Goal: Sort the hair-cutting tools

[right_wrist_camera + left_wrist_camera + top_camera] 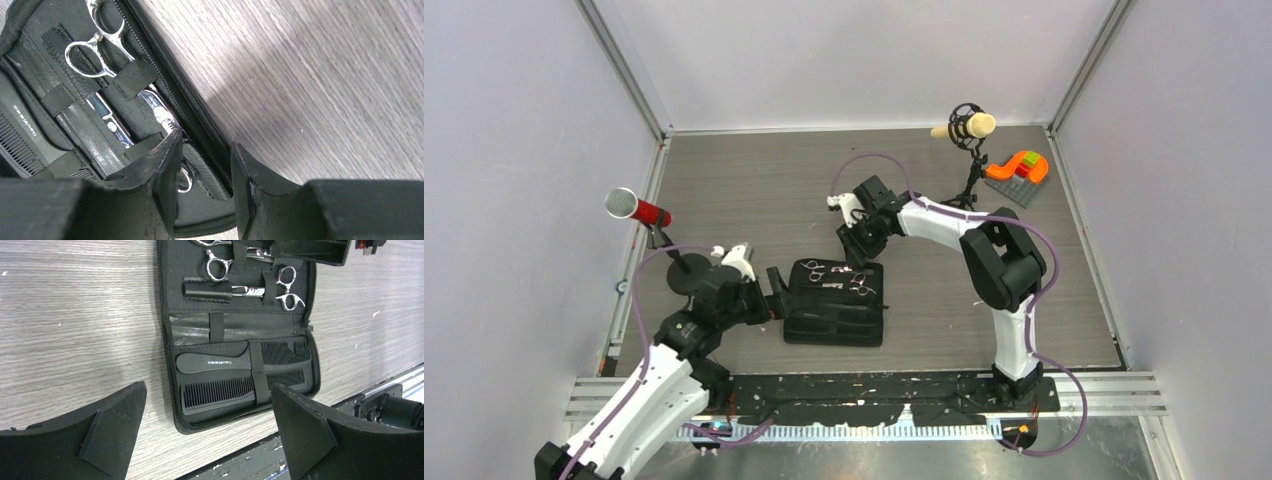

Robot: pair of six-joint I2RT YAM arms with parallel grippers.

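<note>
Site | we read it as a robotics lab cell | white panel walls (514,150), aluminium framing (624,65), microphone on a stand (965,126)

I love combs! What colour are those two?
Slim black plastic combs; clearest from the left wrist.

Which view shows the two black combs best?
Left wrist: the upper comb and lower comb lie strapped side by side in the open case, teeth and logo clear. Top external shows only the dark case; the combs blend in. Right wrist catches a good part of the combs at its left edge.
</note>
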